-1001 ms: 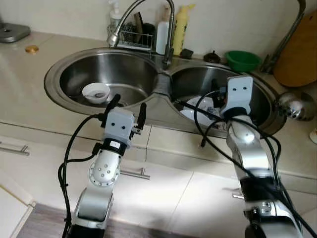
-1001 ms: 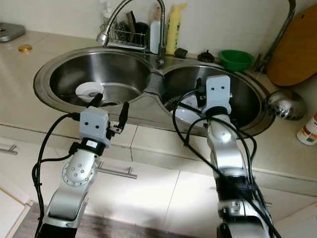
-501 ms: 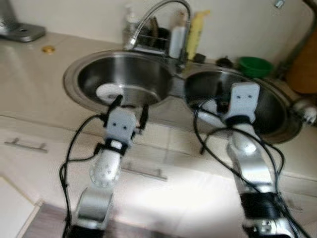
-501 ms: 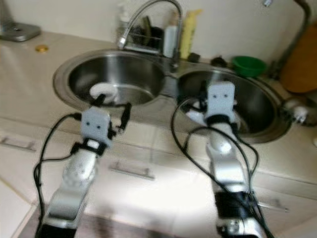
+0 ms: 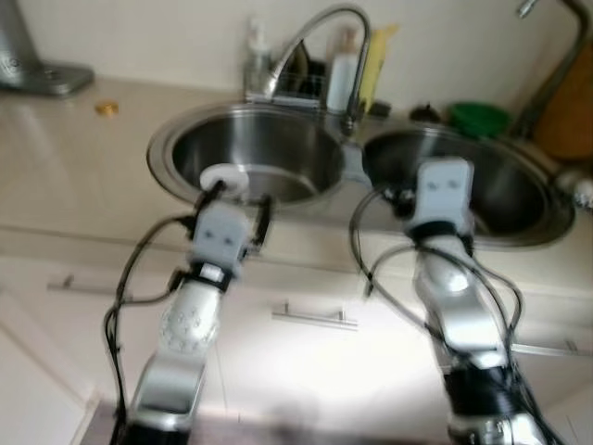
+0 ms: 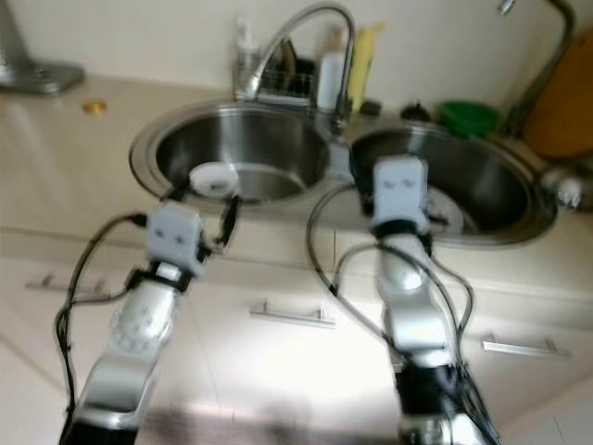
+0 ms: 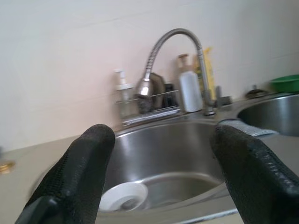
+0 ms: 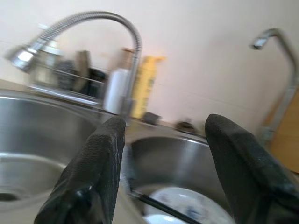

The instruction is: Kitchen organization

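A double steel sink [image 5: 352,158] lies ahead of me. A small white bowl [image 5: 222,176] sits in the left basin and also appears in the left wrist view [image 7: 124,196]. White plates [image 6: 454,209] lie in the right basin, with a dark utensil across them [image 8: 159,201]. My left gripper [image 5: 239,197] is open at the front rim of the left basin, holding nothing. My right gripper [image 8: 166,126] is open and holds nothing. Its grey wrist block [image 5: 443,190] is at the front rim of the right basin.
A curved faucet [image 5: 320,28] rises behind the divider, with a wire rack [image 7: 149,105], a white bottle [image 5: 343,69] and a yellow bottle [image 5: 375,56]. A green bowl [image 5: 477,118] and a wooden board [image 5: 570,111] stand at the back right. Cabinet handles [image 5: 313,318] run below the counter.
The whole picture has shifted and blurred, and the sink looks farther off: the camera has moved. Both arms have shifted left along the sink's front rim. Both grippers stay open.
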Controlling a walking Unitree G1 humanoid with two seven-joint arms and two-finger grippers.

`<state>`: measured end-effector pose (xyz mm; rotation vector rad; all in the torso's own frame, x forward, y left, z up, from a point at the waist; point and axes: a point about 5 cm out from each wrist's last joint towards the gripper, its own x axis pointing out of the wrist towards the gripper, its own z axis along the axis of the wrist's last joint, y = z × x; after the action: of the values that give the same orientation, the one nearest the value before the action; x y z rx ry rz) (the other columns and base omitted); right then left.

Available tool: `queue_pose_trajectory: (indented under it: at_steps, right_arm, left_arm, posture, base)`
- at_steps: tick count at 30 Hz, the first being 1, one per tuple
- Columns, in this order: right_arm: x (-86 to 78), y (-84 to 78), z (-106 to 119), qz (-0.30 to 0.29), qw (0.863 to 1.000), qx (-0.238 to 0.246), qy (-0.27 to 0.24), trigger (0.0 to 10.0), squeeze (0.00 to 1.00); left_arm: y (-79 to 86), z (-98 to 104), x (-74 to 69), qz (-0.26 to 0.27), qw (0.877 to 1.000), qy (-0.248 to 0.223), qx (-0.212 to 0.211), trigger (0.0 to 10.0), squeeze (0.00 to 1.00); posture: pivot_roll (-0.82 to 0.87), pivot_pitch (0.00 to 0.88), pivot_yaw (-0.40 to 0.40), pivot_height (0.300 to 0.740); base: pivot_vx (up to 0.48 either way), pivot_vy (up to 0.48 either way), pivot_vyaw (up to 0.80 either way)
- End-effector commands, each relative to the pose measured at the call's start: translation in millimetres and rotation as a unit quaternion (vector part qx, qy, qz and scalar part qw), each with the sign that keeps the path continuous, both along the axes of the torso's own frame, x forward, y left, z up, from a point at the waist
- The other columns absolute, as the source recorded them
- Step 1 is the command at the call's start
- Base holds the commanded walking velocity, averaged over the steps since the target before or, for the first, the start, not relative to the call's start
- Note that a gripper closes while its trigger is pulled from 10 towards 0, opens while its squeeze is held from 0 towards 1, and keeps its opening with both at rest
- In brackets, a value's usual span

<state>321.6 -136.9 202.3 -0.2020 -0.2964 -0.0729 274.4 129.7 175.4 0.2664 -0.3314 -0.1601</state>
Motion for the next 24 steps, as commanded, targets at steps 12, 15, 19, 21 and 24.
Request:
queue_pose_trajectory:
  at_steps: [12,15,19,21,24]
  right_arm:
    - [-23.1,-31.6,-2.8,-0.081,0.996,-0.043,-0.007,10.0,0.00]
    - [-31.9,-41.0,-3.2,-0.118,0.992,-0.046,-0.015,10.0,0.00]
    - [-36.9,-51.9,-1.4,-0.156,0.986,-0.043,-0.024,10.0,0.00]
    - [-36.1,-52.8,-1.4,-0.159,0.986,-0.043,-0.023,10.0,0.00]
    - [-34.6,-52.2,-0.7,-0.163,0.986,-0.041,-0.022,10.0,0.00]
  left_arm:
    - [-12.3,1.8,-0.5,-0.022,1.000,-0.005,0.000,10.0,0.00]
    - [-12.5,1.4,-0.6,-0.023,1.000,-0.005,0.000,10.0,0.00]
    - [-12.3,1.1,-0.4,-0.025,1.000,-0.005,0.004,10.0,0.00]
    - [-12.5,1.3,-0.4,-0.026,1.000,-0.006,0.005,10.0,0.00]
    - [-12.4,3.4,-0.3,-0.027,1.000,-0.014,0.006,10.0,0.00]
  posture:
    - [0.10,0.000,-0.092,0.740]
    - [0.09,0.000,-0.088,0.740]
    - [0.09,0.000,-0.082,0.740]
    - [0.09,0.000,-0.082,0.740]
    - [0.10,0.000,-0.082,0.740]
  base:
    - [0.000,0.000,-0.80]
    - [0.000,0.000,-0.80]
    - [0.000,0.000,-0.80]
    - [0.000,0.000,-0.80]
    - [0.000,0.000,-0.80]
